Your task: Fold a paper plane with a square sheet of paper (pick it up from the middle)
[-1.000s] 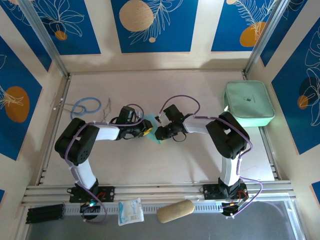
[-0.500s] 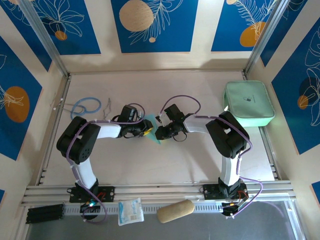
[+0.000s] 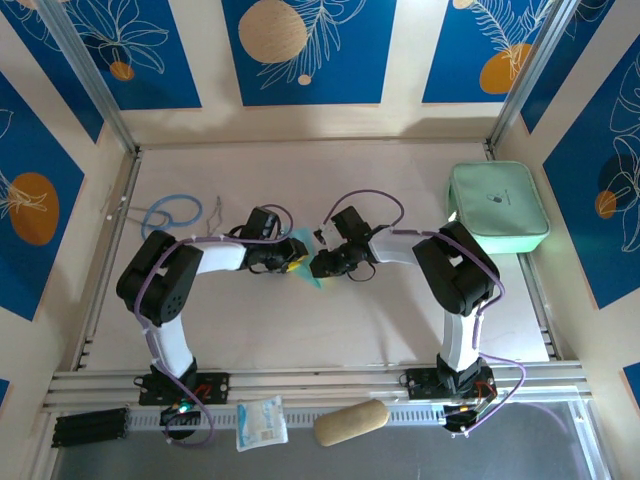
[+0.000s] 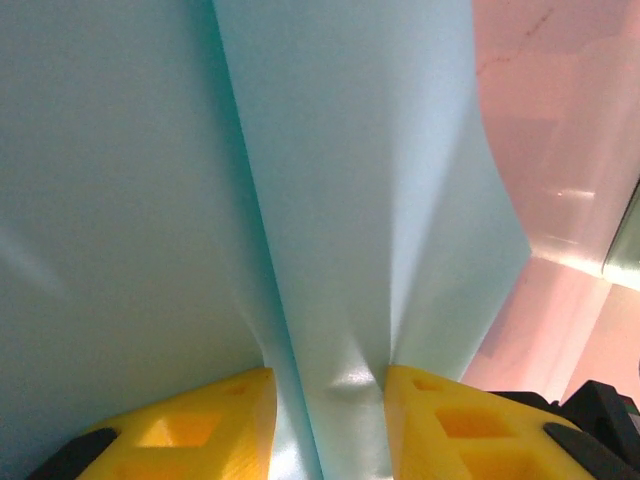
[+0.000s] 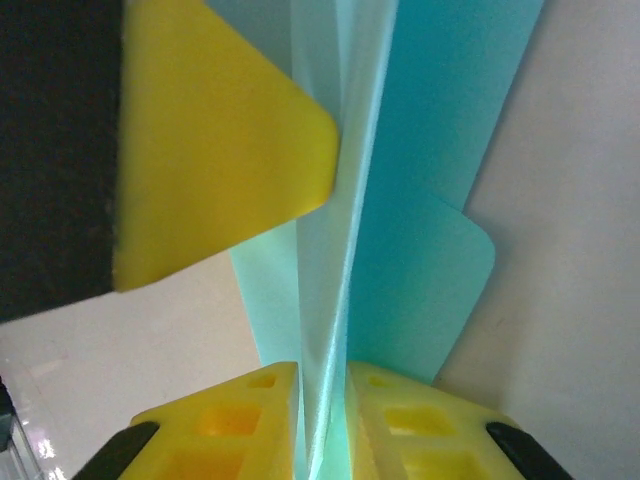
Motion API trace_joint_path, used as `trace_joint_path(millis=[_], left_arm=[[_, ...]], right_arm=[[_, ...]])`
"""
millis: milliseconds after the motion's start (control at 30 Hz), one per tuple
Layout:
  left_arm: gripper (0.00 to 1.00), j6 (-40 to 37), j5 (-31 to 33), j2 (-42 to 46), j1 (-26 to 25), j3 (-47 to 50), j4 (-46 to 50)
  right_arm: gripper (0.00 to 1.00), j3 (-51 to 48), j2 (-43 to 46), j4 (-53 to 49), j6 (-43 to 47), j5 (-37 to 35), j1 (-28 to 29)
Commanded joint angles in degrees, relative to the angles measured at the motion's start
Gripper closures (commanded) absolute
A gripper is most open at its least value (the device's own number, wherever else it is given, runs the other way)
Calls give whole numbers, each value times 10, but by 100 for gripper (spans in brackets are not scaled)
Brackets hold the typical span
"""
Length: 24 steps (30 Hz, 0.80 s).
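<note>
As the left fingers (image 3: 293, 264) stay still beside the right fingers (image 3: 321, 264), both pairs have the folded paper sheet (image 3: 313, 281) between them, likely to sharpen its centre crease.

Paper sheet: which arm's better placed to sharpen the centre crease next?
Right, probably. The right gripper is loosely around the centre crease of the paper sheet, so it could slide along it. The left gripper pinches a buckled pleat across a wider gap, better suited to anchoring.

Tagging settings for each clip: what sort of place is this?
Probably a robot test enclosure, not a home: a pale wooden tabletop, blue printed wall panels, and aluminium frame rails.
</note>
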<state>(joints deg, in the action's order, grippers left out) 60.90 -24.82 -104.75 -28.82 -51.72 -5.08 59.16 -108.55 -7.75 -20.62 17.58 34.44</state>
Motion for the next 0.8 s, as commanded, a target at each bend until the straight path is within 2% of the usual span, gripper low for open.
trace_joint_path(millis=[0, 400, 767], left_arm=[[65, -18, 34, -22, -5, -4, 66], [64, -19, 49, -38, -7, -14, 100], [65, -13, 44, -34, -8, -13, 93]], right_arm=[[78, -4, 21, -11, -17, 27, -5], [78, -2, 1, -8, -19, 33, -4], [89, 5, -19, -1, -21, 49, -7]])
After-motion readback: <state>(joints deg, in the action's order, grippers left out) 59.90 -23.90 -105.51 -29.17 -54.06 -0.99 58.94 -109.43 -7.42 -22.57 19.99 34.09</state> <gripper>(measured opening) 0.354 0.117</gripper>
